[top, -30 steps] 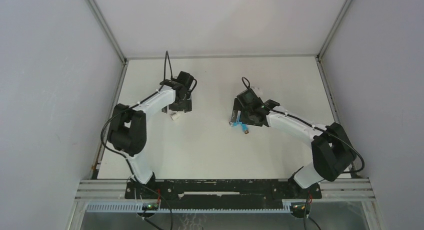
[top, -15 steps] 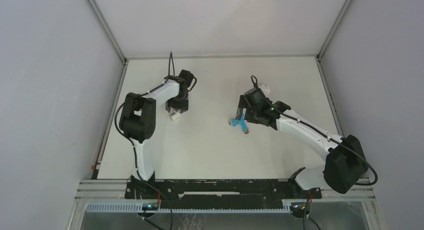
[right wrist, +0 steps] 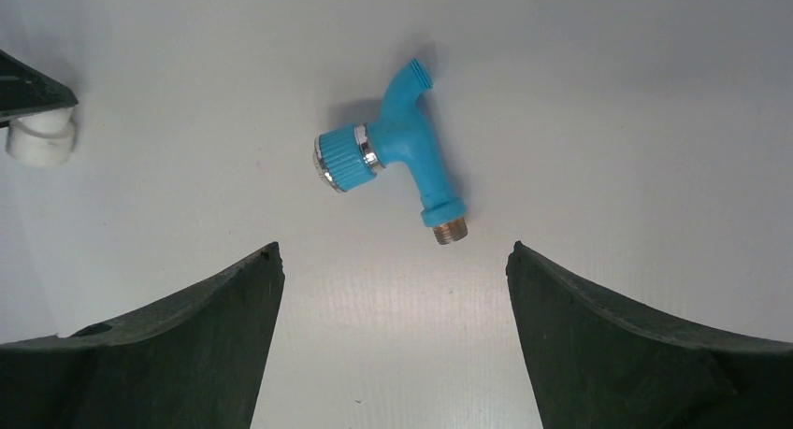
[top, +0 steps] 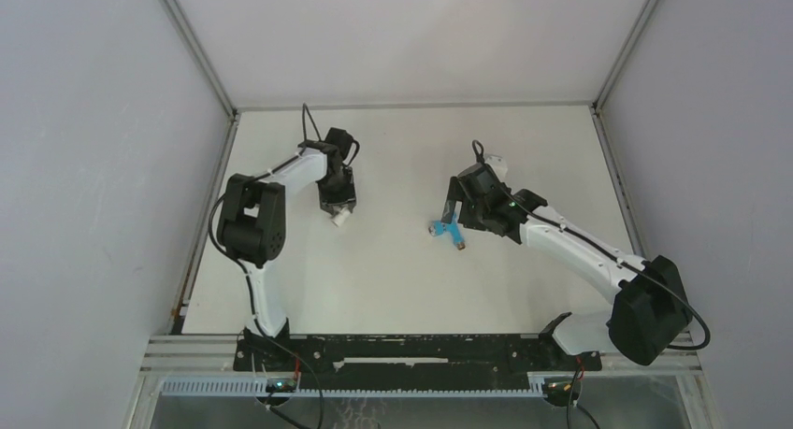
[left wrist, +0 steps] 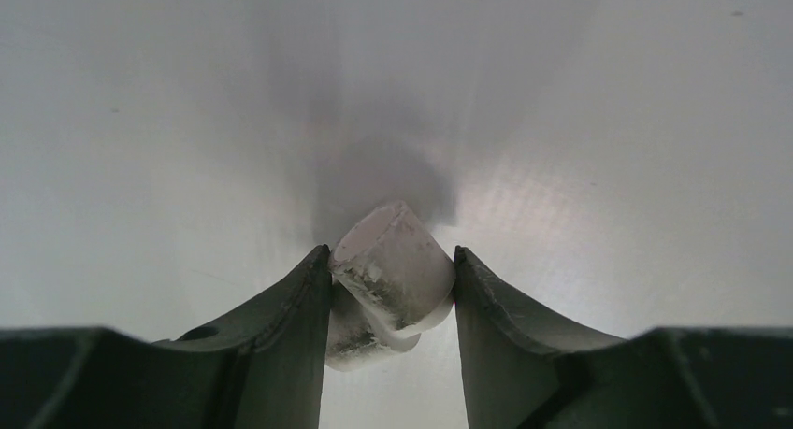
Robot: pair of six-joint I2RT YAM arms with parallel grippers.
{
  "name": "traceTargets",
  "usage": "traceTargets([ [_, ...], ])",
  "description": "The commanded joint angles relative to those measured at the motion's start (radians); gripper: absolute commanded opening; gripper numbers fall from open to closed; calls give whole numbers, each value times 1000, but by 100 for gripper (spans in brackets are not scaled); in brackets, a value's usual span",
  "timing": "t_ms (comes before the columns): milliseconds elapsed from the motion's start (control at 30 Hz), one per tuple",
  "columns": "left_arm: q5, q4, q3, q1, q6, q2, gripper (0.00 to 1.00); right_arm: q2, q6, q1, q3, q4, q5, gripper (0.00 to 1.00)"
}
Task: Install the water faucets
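Left end effector is narrowed around the white fitting, with a finger flat against each side of that short cylinder, which sits tilted between them low over the counter. Meanwhile my right end effector hangs wide and holds nothing. The blue faucet lies on its side on the counter just ahead of its fingers, well apart from the fitting. Seen from the right wrist, its ribbed knob points left, its spout curves away from me, and its metal threaded end points back toward my fingers.

As I judge it, the step in hand is securing the fitting so the faucet can be screwed into it. The cylinder is round, smooth and caught at an angle, so I should squeeze evenly and make sure it cannot roll or twist out before I lift. For the faucet, I would come down across the straight blue body between knob and thread. That leaves the threaded end free to mate.
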Motion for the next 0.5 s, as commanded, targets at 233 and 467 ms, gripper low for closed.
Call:
traceTargets([
  [233,277,524,-302,-42,-279,-286,30,-44,12,4,-3,0,30,95],
  [467,178,1195,-658,-170,-386,-407,32,-52,5,3,-19,4,36,95],
])
